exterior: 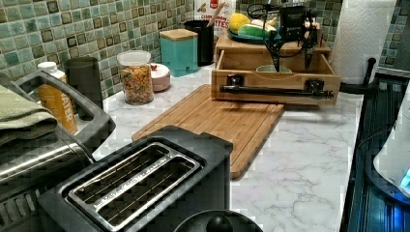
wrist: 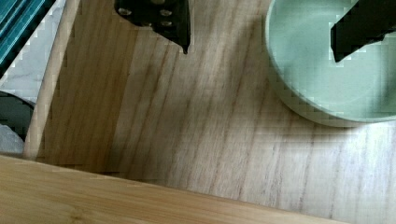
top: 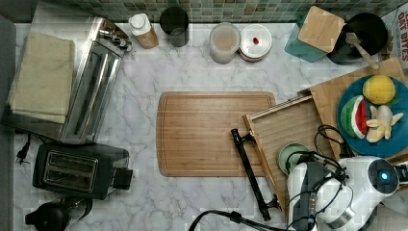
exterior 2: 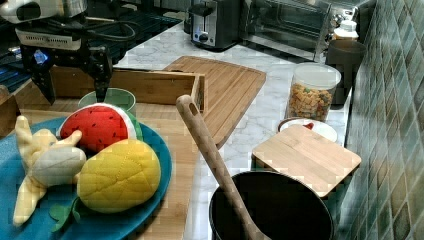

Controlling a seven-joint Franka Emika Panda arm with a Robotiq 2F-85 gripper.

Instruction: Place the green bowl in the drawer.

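Observation:
The green bowl [top: 290,154] rests upright on the floor of the drawer [top: 288,122], near the middle of the drawer's width. My gripper [exterior: 291,65] hangs just above it, open. In the wrist view one fingertip [wrist: 359,32] is over the inside of the green bowl [wrist: 317,74] and the other fingertip [wrist: 175,23] is over the bare drawer floor [wrist: 196,130]. The right view shows the gripper [exterior 2: 76,97] straddling the rim of the green bowl [exterior 2: 117,97] without gripping it. The drawer stands pulled open.
A bamboo cutting board [top: 211,132] lies just past the drawer handle. A dark-blue plate [exterior 2: 159,150] with plush fruit sits on top of the drawer unit. A toaster [top: 79,168], a toaster oven [top: 91,77], a cereal jar [exterior: 137,77] and canisters line the counter.

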